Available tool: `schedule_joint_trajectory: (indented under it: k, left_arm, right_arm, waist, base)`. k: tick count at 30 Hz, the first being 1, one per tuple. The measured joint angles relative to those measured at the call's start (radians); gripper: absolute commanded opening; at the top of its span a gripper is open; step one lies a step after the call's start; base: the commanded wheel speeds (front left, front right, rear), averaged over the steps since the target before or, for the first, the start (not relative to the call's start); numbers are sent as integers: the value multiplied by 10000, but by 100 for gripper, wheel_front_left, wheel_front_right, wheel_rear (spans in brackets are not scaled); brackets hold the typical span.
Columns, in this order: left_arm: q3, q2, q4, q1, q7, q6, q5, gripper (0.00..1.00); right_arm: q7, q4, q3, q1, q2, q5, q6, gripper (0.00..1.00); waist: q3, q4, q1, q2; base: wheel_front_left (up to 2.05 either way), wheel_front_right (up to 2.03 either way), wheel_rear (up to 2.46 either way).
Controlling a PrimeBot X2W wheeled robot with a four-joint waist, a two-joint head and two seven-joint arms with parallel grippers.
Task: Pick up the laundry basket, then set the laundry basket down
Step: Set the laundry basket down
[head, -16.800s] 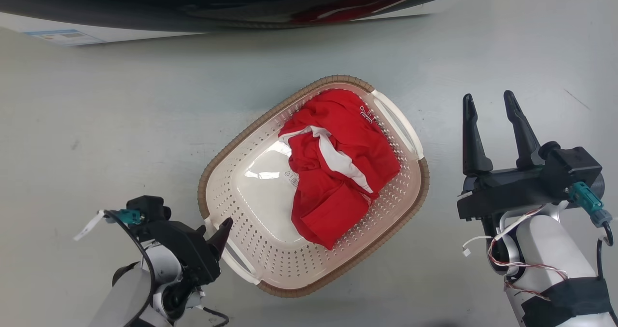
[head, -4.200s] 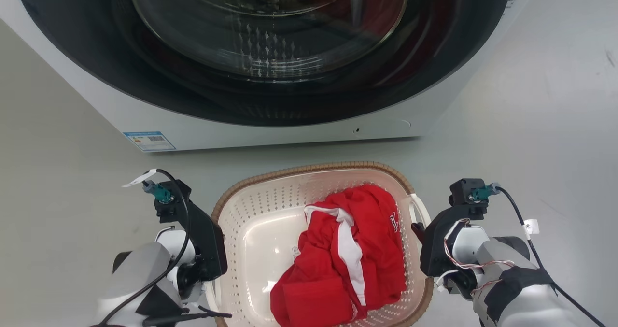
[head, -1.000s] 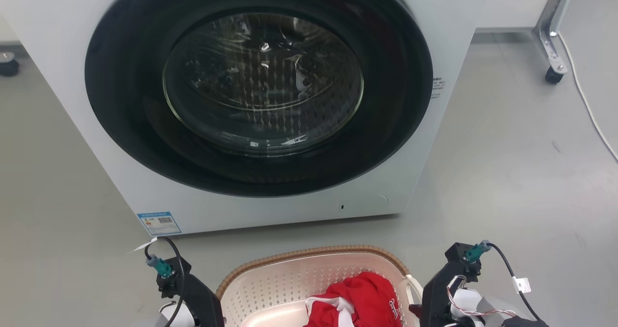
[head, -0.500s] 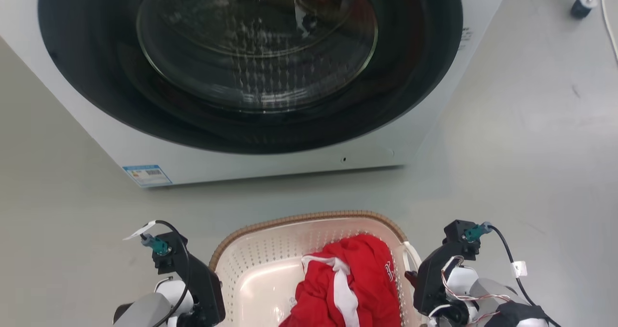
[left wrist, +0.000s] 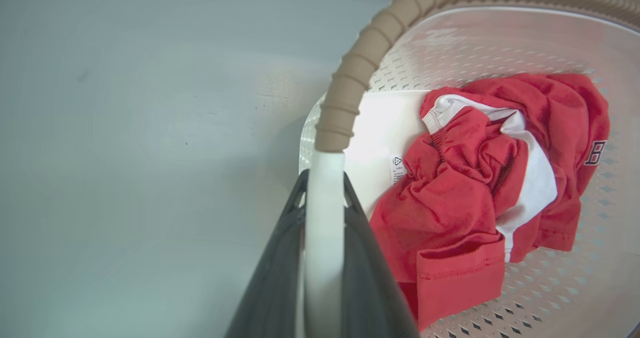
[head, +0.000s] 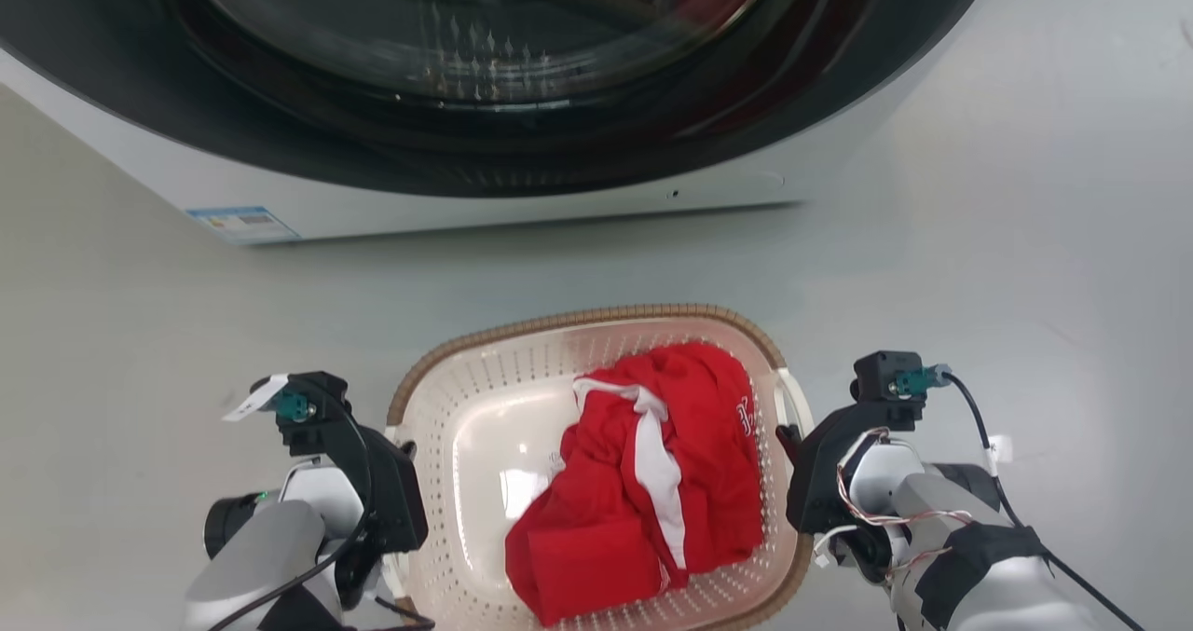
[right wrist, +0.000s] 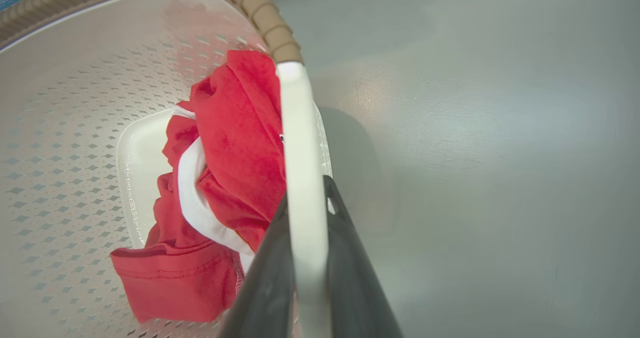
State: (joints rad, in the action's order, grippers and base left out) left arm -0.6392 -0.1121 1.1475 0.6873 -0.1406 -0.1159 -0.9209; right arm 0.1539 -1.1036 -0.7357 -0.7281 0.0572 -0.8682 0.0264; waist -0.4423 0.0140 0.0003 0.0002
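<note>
The laundry basket (head: 578, 319) is cream with perforated walls and a brown woven rim, and it sits low in the head view between my two arms. A red and white garment (head: 652, 463) lies crumpled inside it. My left gripper (head: 403, 449) is at the basket's left end. In the left wrist view that gripper (left wrist: 324, 175) is shut on the white loop handle (left wrist: 325, 203). At the right end, my right gripper (head: 790, 440) (right wrist: 305, 188) is shut on the other white handle (right wrist: 300, 153). Whether the basket's bottom touches the floor, I cannot tell.
A white washing machine (head: 522, 212) with a round dark glass door stands just beyond the basket, its base a short gap from the far rim. Grey floor (head: 1025, 240) stretches to the right and left of the basket.
The head camera has tilted down, so the washing machine has slid up the picture and more of the basket shows. Both grippers have closed on the handles.
</note>
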Motion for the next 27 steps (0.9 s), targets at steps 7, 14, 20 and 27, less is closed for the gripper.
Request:
schedule_joint_trajectory:
  k: [7,14,20,27]
  left_arm:
    - [-4,-69,-88,495,807,-21,90,0]
    - [-50,-82,-115,732,1588,-69,351,0]
    - [-121,-100,-109,922,2197,-71,529,0]
    - [-245,-96,-23,1239,2788,-73,708,0]
  right_arm:
    - [-775,12,-29,-536,0,274,-54,0]
    - [-1551,-65,-84,-755,-8,523,-173,0]
    - [-2167,-125,-167,-987,-15,640,-198,0]
    - [-2667,-222,-222,-1271,-35,700,-322,0]
  waist:
    - [-1039,-12,-1,-1]
    - [-1945,-14,-1,0]
    - [-2485,-4,-1,0]
    - [-2891,-7,-2,0]
  base:
    - [0,0,0]
    - [0,0,0]
    - [0,0,0]
    - [0,0,0]
